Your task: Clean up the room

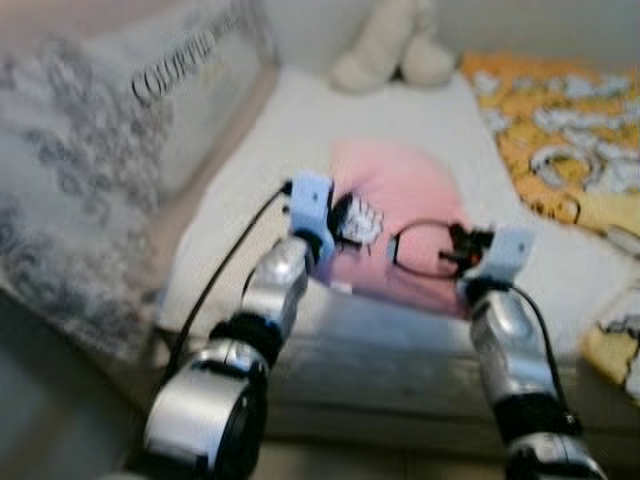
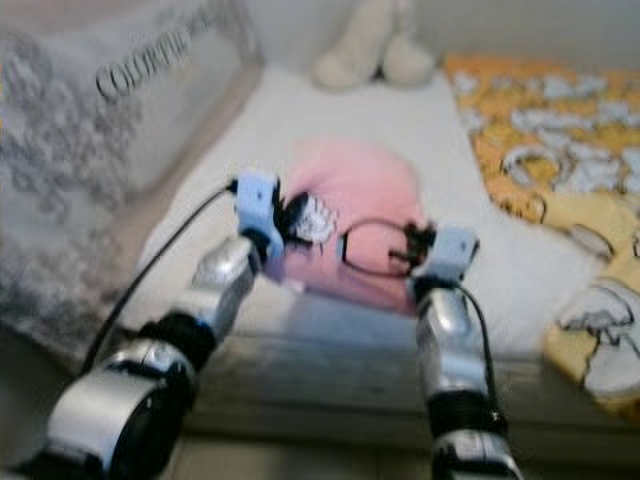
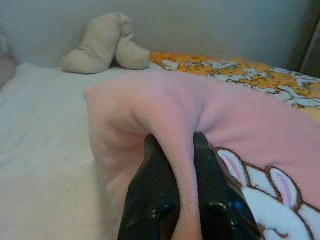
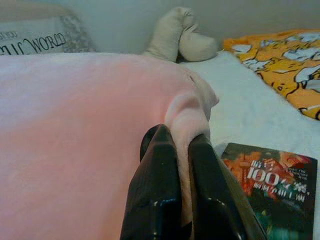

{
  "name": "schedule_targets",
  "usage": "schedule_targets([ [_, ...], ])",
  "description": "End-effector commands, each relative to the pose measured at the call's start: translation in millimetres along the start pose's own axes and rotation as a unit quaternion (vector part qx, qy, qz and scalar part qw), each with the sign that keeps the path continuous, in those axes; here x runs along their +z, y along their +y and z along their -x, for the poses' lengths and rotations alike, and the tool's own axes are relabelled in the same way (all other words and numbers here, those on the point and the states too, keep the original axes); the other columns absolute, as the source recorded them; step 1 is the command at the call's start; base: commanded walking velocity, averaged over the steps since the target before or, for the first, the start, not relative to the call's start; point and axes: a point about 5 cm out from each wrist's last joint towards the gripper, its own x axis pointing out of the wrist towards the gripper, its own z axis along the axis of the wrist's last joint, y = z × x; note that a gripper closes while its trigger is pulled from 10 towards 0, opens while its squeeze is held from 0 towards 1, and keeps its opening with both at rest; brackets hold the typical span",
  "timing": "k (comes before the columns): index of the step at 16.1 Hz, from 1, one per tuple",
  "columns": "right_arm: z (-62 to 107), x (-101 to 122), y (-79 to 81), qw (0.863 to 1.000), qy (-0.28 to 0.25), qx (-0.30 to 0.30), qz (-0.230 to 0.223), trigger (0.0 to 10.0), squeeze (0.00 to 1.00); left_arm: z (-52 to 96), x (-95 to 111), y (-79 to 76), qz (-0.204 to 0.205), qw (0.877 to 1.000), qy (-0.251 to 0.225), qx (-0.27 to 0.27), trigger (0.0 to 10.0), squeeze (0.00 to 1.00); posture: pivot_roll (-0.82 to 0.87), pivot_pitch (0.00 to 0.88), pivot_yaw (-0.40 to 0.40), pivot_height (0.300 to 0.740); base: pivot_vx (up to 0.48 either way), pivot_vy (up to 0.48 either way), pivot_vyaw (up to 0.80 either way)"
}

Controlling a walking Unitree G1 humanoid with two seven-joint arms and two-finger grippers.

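The left hand has its two black fingers closed on a fold of the pink pillow. The right hand pinches another edge of the same pillow in the same way. The pillow lies on the white bed, near its front edge. A book lies on the bed just beside the right hand. A beige plush toy sits at the far side, and an orange patterned cover lies on the right.

Bed w/ white sheet carries a pink pillow at its near edge, a beige plush toy at the far end, an orange patterned blanket along the right side, a printed pillow on the left, and a book just beside the pink pillow.
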Motion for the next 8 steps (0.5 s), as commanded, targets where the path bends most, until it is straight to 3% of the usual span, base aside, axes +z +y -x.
schedule_targets([
  [1,-1.6,3.0,5.7,1.000,-0.007,0.005,-0.003,10.0,0.00,0.5,10.9,16.9,-0.008,1.000,-0.014,0.025,10.0,0.00,0.07,0.000,0.039,0.740,0.000,0.480,0.00],
  [3,0.5,0.5,5.2,1.000,-0.002,0.006,-0.002,10.0,0.00,1.4,9.4,20.3,-0.028,0.998,-0.008,0.048,10.0,0.00,0.06,0.000,0.040,0.740,0.000,0.480,0.00],
  [4,1.5,-0.4,4.5,1.000,-0.001,0.006,-0.001,10.0,0.00,1.7,7.7,21.4,-0.056,0.996,-0.001,0.066,10.0,0.00,0.06,0.000,0.040,0.740,0.000,0.000,0.00],
  [5,2.4,-1.4,2.9,1.000,0.001,0.002,-0.001,10.0,0.00,2.2,9.6,20.5,-0.018,0.998,-0.019,0.060,10.0,0.00,0.06,0.000,0.040,0.740,0.000,0.000,0.00],
  [6,2.7,-1.8,2.2,1.000,0.002,0.001,-0.002,10.0,0.00,3.2,12.1,22.4,-0.011,0.997,-0.033,0.066,10.0,0.00,0.06,0.000,0.041,0.740,0.000,0.000,0.00],
  [8,2.3,-1.4,1.7,1.000,0.002,-0.002,0.000,10.0,0.00,3.1,7.7,22.7,-0.038,0.996,-0.012,0.077,10.0,0.00,0.06,0.000,0.040,0.740,0.480,0.000,0.00],
])
